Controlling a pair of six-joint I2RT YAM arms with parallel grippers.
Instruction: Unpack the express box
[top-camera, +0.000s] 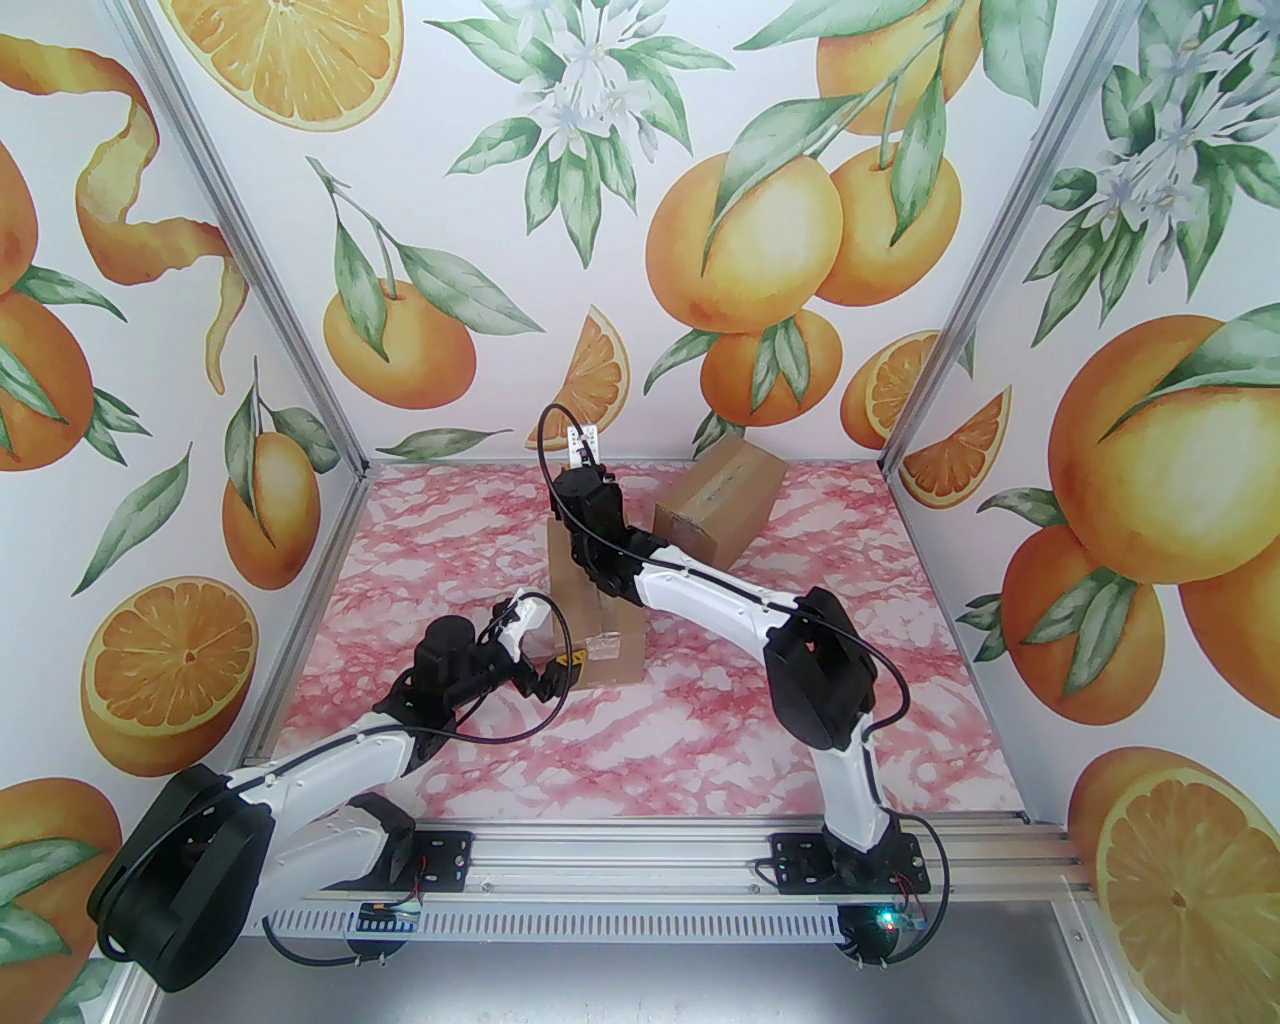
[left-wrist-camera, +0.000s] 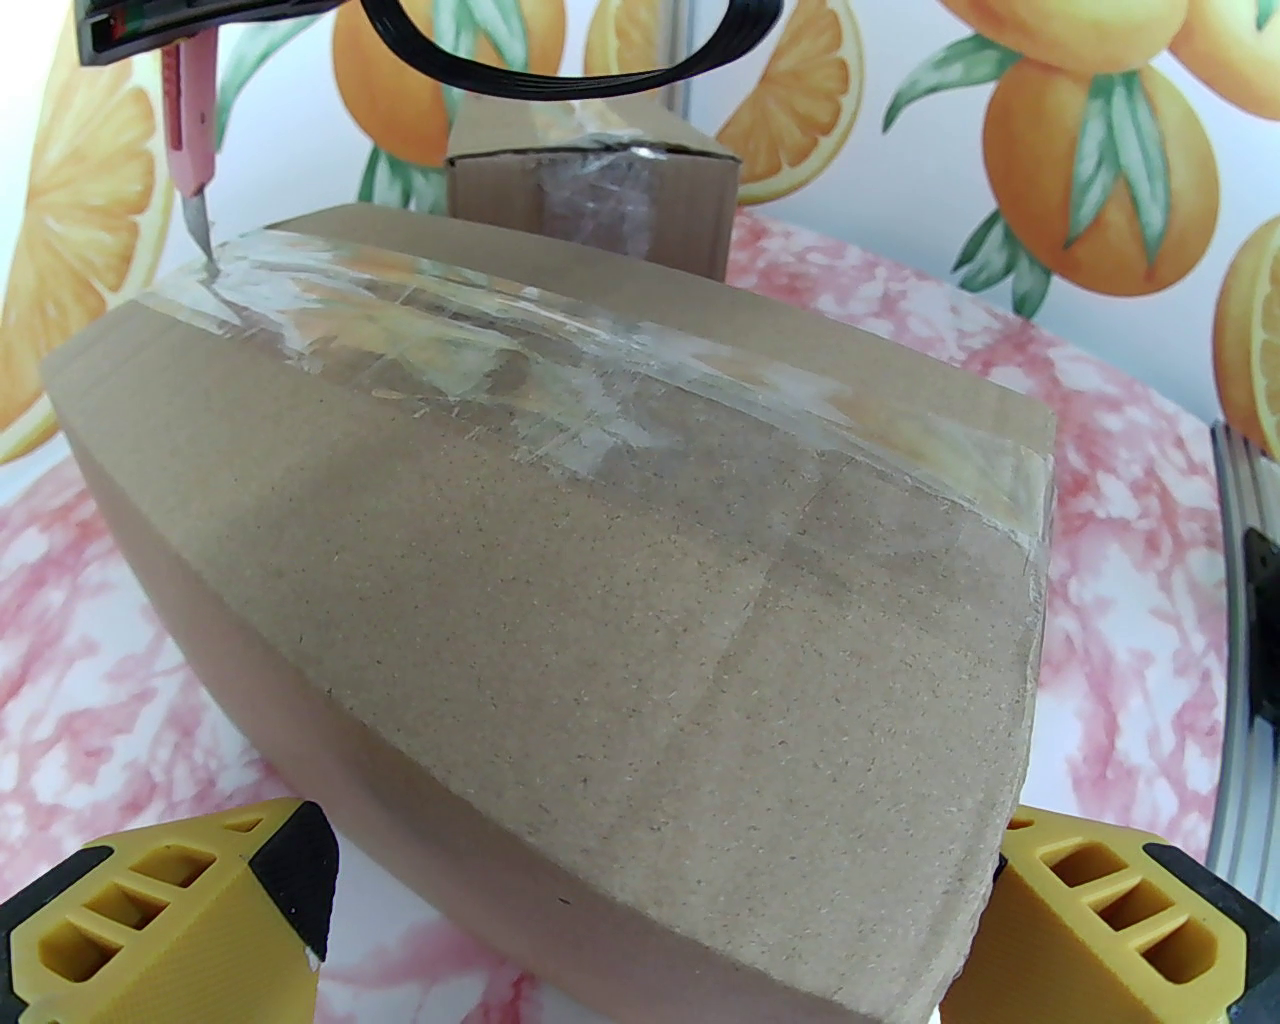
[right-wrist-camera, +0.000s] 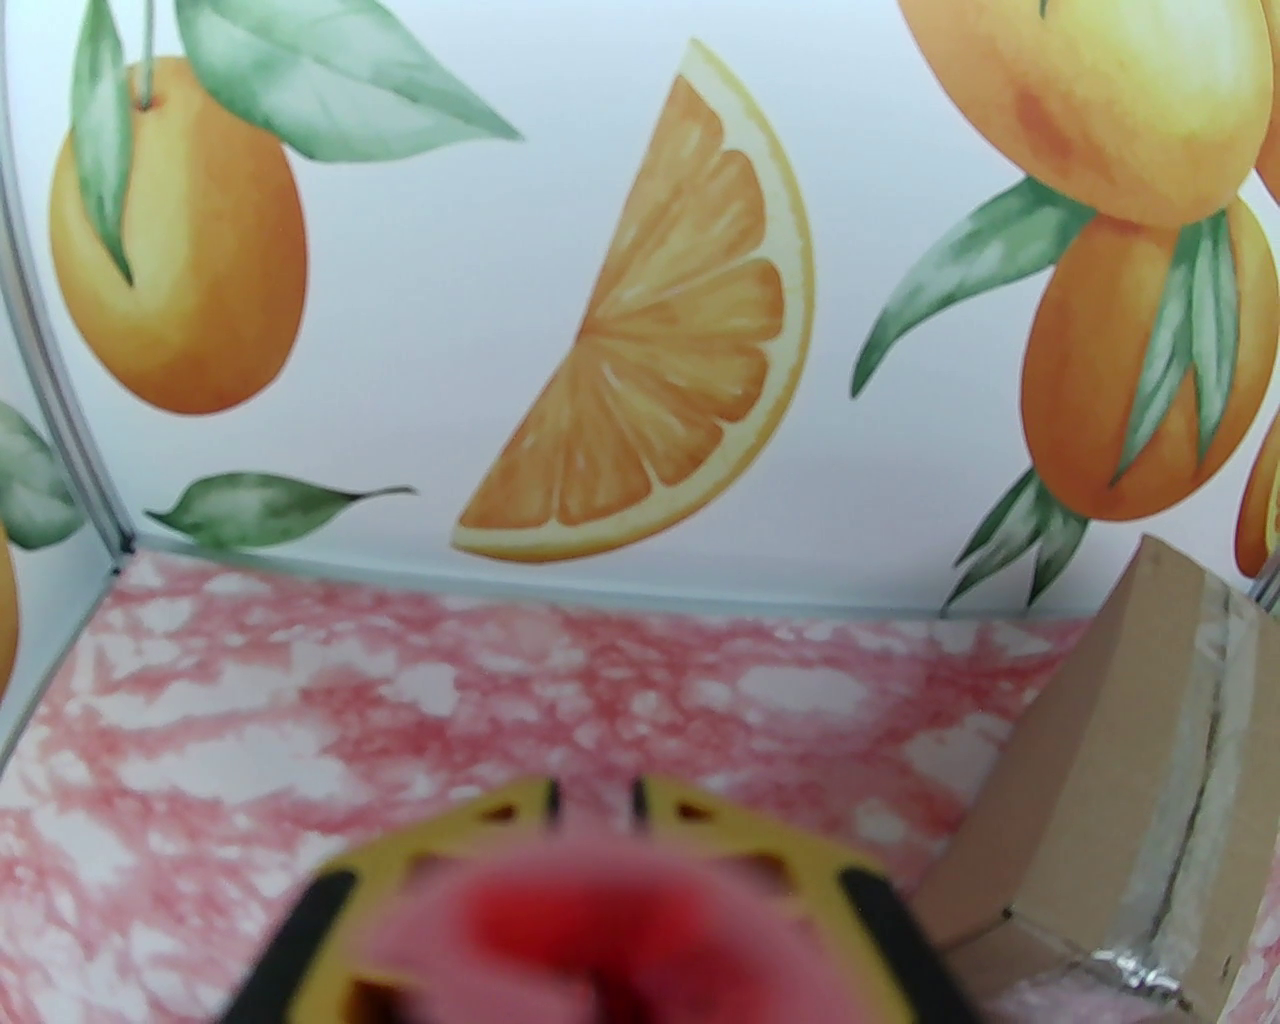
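Right end effector (right-wrist-camera: 595, 800) clamped on pink utility knife (left-wrist-camera: 190, 140). Blade tip touching clear tape (left-wrist-camera: 600, 340) at far end of express box (left-wrist-camera: 620, 560). Left end effector (left-wrist-camera: 650, 900) spread wide, fingers either side of near end; contact unclear. Express box lying at middle of table (top-camera: 700, 720).

Likely risks:
- box sliding under blade drag if unbraced
- tip skating off glossy tape or wandering from seam
- cutting too deep and nicking contents

Plain brown cardboard, flaps closed. Tape wrinkled and scuffed, no open slit visible. Second box (top-camera: 715, 500) behind, close beside it.
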